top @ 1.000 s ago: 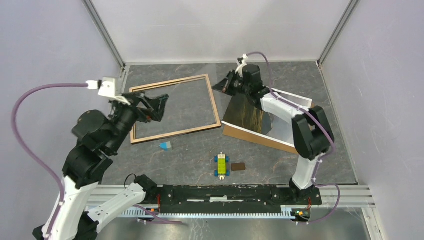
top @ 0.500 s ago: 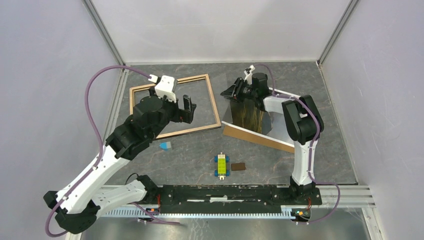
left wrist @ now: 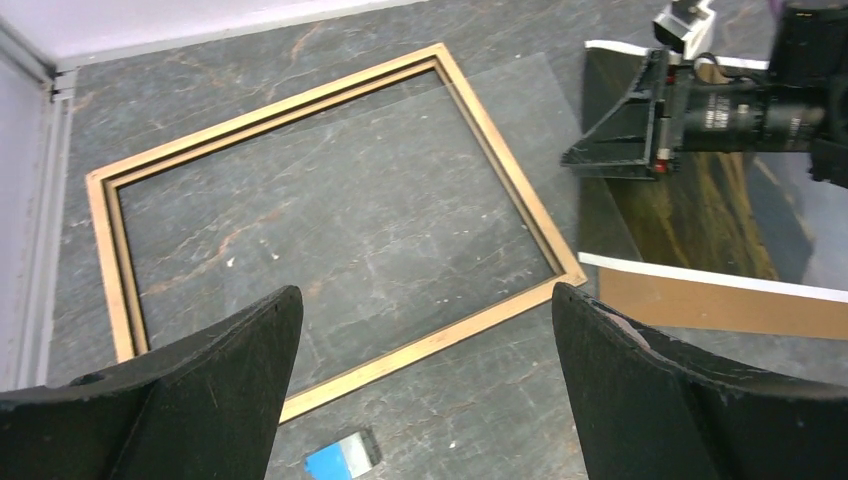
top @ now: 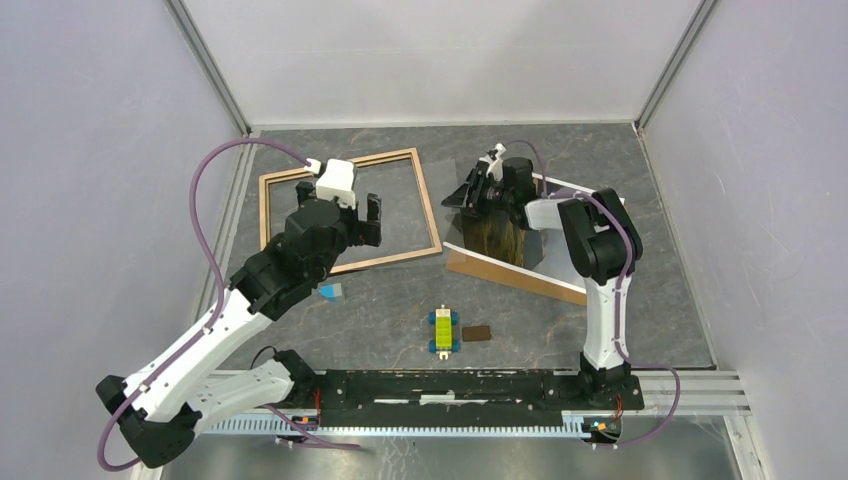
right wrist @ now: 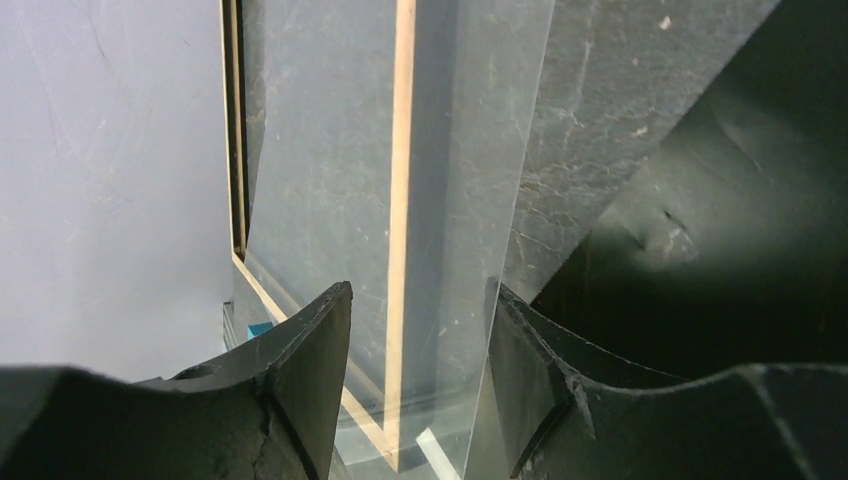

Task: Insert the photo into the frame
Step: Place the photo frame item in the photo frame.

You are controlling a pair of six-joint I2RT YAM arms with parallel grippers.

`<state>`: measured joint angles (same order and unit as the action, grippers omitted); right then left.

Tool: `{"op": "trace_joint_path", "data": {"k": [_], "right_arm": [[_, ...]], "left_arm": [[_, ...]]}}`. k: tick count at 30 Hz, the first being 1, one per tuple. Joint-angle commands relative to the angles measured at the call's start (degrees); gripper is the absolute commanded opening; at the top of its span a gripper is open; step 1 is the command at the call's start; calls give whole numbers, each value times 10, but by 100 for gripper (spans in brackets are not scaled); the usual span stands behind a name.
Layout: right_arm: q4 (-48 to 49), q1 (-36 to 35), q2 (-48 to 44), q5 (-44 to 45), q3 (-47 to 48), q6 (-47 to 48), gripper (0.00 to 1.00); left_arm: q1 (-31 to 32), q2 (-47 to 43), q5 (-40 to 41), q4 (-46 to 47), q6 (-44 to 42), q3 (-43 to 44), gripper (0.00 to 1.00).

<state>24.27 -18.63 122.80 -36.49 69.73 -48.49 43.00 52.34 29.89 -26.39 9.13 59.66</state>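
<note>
Since the large glossy print of a brown-gold mountain landscape with a white border [top: 495, 235] lies to the right of the thin-railed tan wooden picture frame [top: 431, 215], partly on a plain brown backing board [top: 510, 277], you have the right gripper [top: 458, 193] down at the print's left edge. That is probably because this edge is the one nearest the frame. Its fingers stand a moderate way apart, and the right wrist view shows nothing clamped between them. Whether a pad touches the print you cannot tell. The left gripper [left wrist: 420, 300] hangs above the frame, spread wide and empty, likely placed to steady a rail or meet the print as it crosses.

Mind the clear thin pane [left wrist: 400, 170]. It lies over the frame but skewed, and its right side runs past the frame's right rail toward the print. It seems to need squaring before the print goes in.

The frame lies flat, tan side up, apart from the left and far walls, with bare table on its near side. A small blue chip [top: 330, 291] sits there. Further right are a yellow-green block toy [top: 443, 330] and a little brown tile [top: 477, 333], both off the line from print to frame.
</note>
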Motion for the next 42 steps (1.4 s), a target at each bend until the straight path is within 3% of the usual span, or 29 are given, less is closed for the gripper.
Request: {"op": "trace_joint_path", "data": {"k": [1,10,19,31,38,42], "right_arm": [[22,-1,14,-18,-21,20,58],[99,-18,38,-33,-31,-24,48],[158,-31,25,-40,-13,-29,1],[252,-55,-32,-122,22,-90,0],[328,-82,-7,-128,79,-153,0],[311,-90,23,-114,115,-164,0]], "left_arm": [[-5,-6,49,33,-37,-10,100],[-27,-12,39,50,-39,-25,100],[-40,-17,28,61,-35,-34,100],[-45,-23,18,72,-35,-37,100],[-49,-41,14,85,-32,-48,100],[-49,-48,14,89,-32,-53,100]]}}
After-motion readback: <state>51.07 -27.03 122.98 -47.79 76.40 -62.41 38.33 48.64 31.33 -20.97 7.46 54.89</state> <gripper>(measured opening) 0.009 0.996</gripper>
